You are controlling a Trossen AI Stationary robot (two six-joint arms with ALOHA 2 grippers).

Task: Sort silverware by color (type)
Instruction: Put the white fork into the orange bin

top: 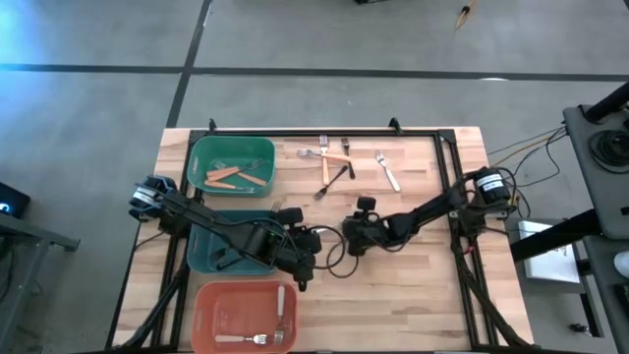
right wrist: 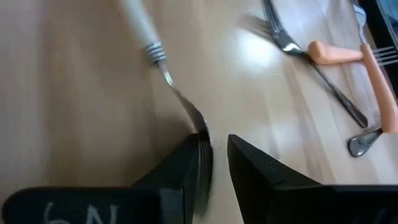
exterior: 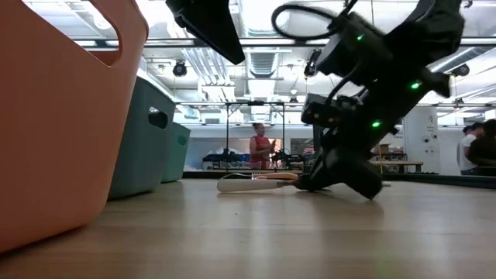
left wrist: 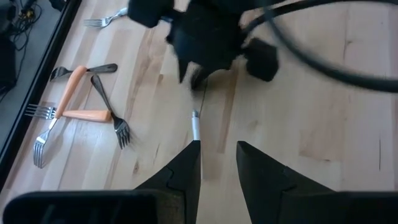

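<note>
A white-handled fork [left wrist: 194, 127] [right wrist: 138, 25] lies flat on the table at mid-table, between my two grippers. In the low view its handle [exterior: 248, 184] rests on the wood. My right gripper [right wrist: 219, 152] [top: 346, 242] is down at the fork's tines [right wrist: 200, 142], its fingers a narrow gap apart. My left gripper [left wrist: 218, 163] [top: 314, 246] is open and hovers above the handle end, clear of the table. More forks lie near the far edge: orange-handled ones [left wrist: 73, 93], a black one [left wrist: 107, 102] and a white-handled one [top: 386, 169]. My right gripper comes at the white-handled fork slanting down from the table's right. The tines [right wrist: 200, 142] lie against the tip of one finger [right wrist: 186, 165], with a gap left to the other finger. Whether that finger touches them, I cannot tell. The fork stays flat on the table.
Three bins stand in a row along the table's left side. The green one [top: 201, 147] holds orange-handled forks [top: 226, 177]. The teal one [top: 201, 258] sits under my left arm. The salmon one [top: 211, 295] holds white-handled forks [top: 282, 310]. Bare wood lies at right and near.
</note>
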